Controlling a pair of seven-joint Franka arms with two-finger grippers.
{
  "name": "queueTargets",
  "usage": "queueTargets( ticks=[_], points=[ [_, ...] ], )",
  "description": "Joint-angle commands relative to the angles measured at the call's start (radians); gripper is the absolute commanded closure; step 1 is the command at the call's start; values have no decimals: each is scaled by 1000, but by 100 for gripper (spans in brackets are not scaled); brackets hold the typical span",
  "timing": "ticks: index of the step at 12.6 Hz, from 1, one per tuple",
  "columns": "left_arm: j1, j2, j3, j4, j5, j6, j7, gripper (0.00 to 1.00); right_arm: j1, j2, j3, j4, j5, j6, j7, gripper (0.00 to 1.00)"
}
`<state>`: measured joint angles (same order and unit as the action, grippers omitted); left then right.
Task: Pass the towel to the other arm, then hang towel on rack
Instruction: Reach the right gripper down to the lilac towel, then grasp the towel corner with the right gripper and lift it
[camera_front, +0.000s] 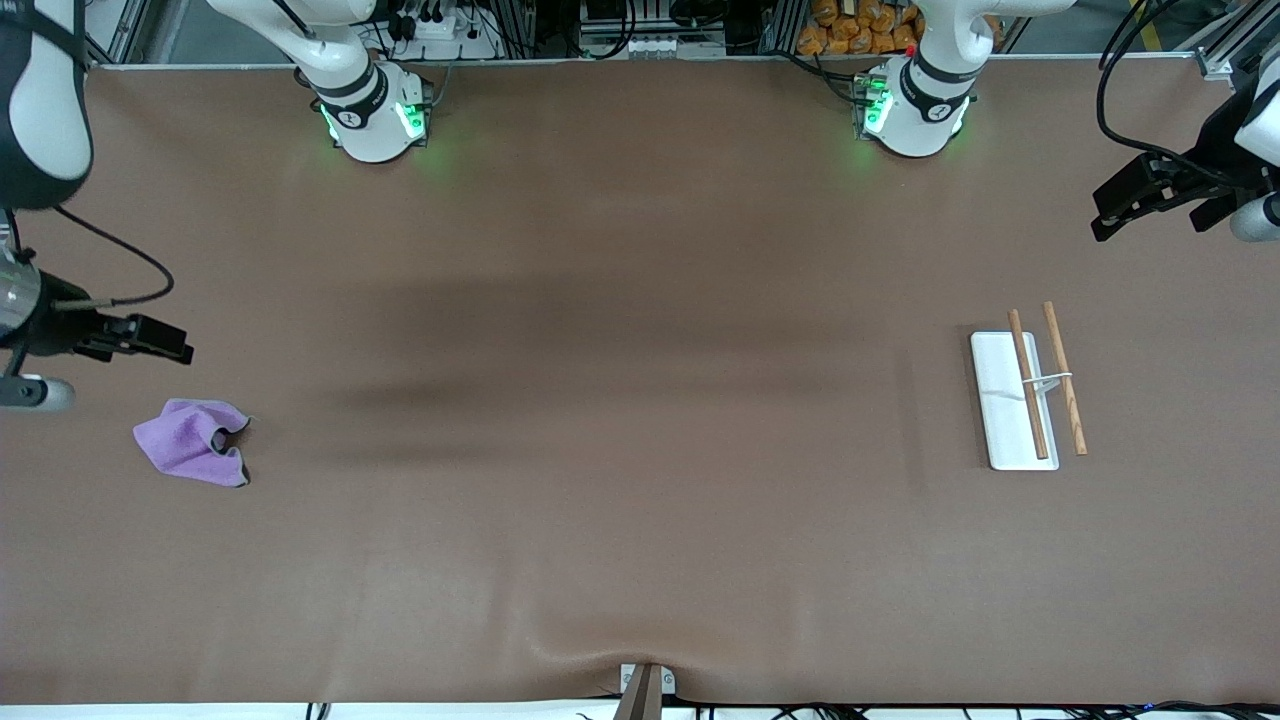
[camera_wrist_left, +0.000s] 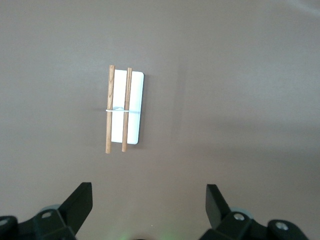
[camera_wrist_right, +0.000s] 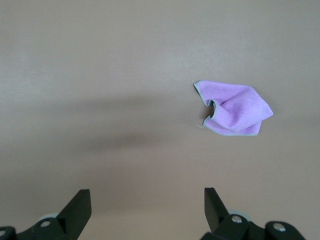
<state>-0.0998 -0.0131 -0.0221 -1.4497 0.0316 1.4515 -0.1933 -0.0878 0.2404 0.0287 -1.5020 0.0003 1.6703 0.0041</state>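
The towel lies crumpled on the table at the right arm's end, purple face up with a dark grey edge showing. It also shows in the right wrist view. My right gripper hangs open and empty over bare table beside the towel, apart from it; its own view shows it wide open. The rack, a white base plate with two brown rods joined by a wire, stands at the left arm's end and shows in the left wrist view. My left gripper is open and empty over bare table near that end.
The brown table mat spans the whole table between towel and rack. The two arm bases stand along the table's edge farthest from the front camera. A small metal bracket sits at the edge nearest that camera.
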Motion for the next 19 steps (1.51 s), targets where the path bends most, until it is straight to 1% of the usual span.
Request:
queueTargets(
  ticks=[1, 4, 7, 10, 12, 14, 17, 18, 19],
  points=[
    [-3, -21, -2, -20, -13, 6, 23, 0, -41, 95, 13, 25, -13, 57, -67, 0],
    [-8, -11, -15, -21, -16, 18, 21, 0, -59, 207, 11, 25, -29, 97, -99, 0],
    [-8, -5, -62, -18, -19, 39, 11, 0, -69, 304, 13, 19, -98, 163, -130, 0],
    [-2, -7, -82, -17, -16, 41, 6, 0, -139, 385, 11, 11, -98, 279, -336, 0],
    [3, -4, -82, -20, -16, 43, 5, 0, -136, 407, 11, 9, -111, 293, -368, 0],
    [3, 7, -82, -21, -16, 43, 3, 0, -119, 407, 13, -4, -202, 322, -366, 0],
    [5, -5, -82, -21, -16, 38, 2, 0, -124, 407, 11, -59, -218, 379, -369, 0],
    [3, -8, -82, -21, -16, 32, 0, 0, -125, 407, 11, -76, -218, 385, -372, 1],
    [6, -10, -81, -21, -15, 26, 5, 0, -127, 407, 11, -90, -218, 385, -386, 4]
  ],
)
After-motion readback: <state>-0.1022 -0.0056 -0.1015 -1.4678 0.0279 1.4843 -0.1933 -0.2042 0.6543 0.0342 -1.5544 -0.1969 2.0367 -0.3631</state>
